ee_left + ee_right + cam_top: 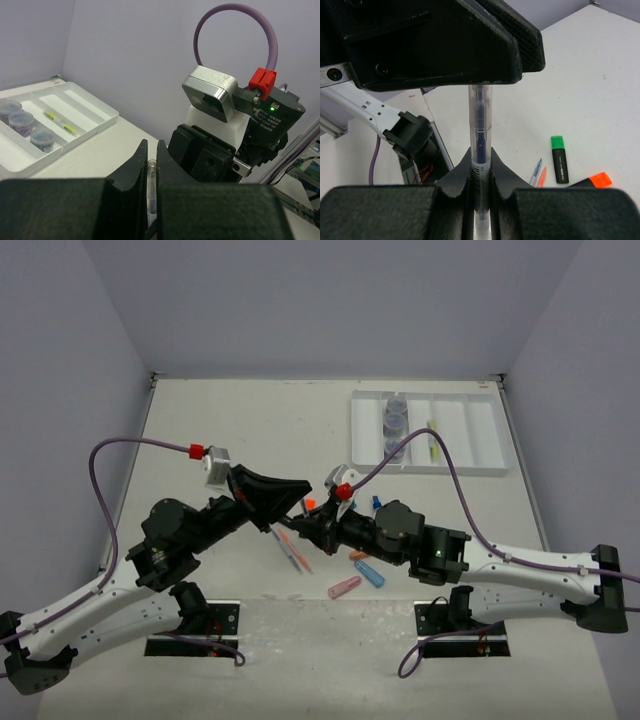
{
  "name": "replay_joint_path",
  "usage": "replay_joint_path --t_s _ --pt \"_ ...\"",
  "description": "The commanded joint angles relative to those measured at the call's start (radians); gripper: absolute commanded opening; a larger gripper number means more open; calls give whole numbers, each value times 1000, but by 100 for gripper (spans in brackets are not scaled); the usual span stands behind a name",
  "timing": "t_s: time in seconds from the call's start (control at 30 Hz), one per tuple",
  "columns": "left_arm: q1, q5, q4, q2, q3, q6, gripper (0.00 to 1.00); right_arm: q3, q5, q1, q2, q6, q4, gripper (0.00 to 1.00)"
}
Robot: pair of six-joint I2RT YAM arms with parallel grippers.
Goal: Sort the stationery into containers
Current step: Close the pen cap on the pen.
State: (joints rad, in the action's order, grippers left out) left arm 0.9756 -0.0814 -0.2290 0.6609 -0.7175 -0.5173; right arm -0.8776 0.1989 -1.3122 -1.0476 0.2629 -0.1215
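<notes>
1. The right claw [481,161] was closed to a narrow slot on the clear pen [481,117], which stood straight up between its fingers. The pen's lower end sank out of sight between the finger bases.
2. The left claw [151,150] pinched the same pen at its other end, with its jaws almost together. In the right wrist view its black body covered that tip, and in its own view only a short stretch of the barrel showed.
3. From overhead the two claws met nose to nose above the middle of the table [220,420]. The pen between them could hardly be made out there.
4. On the table below lay a green-capped highlighter [559,160]. Just beside it were two thin pens [538,172], their lower ends hidden by the right claw's finger.
5. An orange cap [600,179] was near them, but whatever it belonged to was cut off by the same finger.
6. Close to the right arm lay a pink capsule [343,587] and a blue capsule [370,573].
7. The white tray [480,430] sat well apart at the far right of the table.
8. Three jars [22,122] stood in a row in its second compartment from the left. A cable crossed part of them in the overhead view.
9. A yellow-green pen [62,122] lay in the compartment next to the jars.
</notes>
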Motion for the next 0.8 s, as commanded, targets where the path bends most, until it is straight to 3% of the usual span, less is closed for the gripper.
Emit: replay_joint_path --t_s 0.0,0.17,0.47,0.63,0.77 --pt "3 -81 24 10 41 -48 0 -149 47 60 5 -65 -34 0" --pt "3 -96 6 18 101 -92 0 -297 -40 152 -11 -107 -12 0" --pt "20 -120 -96 28 211 -154 0 -604 -90 213 -149 -202 77 0" --pt "18 -112 -89 27 214 -143 0 -602 -113 243 -177 -184 74 0" --pt "18 67 54 1 136 -95 1 -483 -67 256 -152 -140 60 0"
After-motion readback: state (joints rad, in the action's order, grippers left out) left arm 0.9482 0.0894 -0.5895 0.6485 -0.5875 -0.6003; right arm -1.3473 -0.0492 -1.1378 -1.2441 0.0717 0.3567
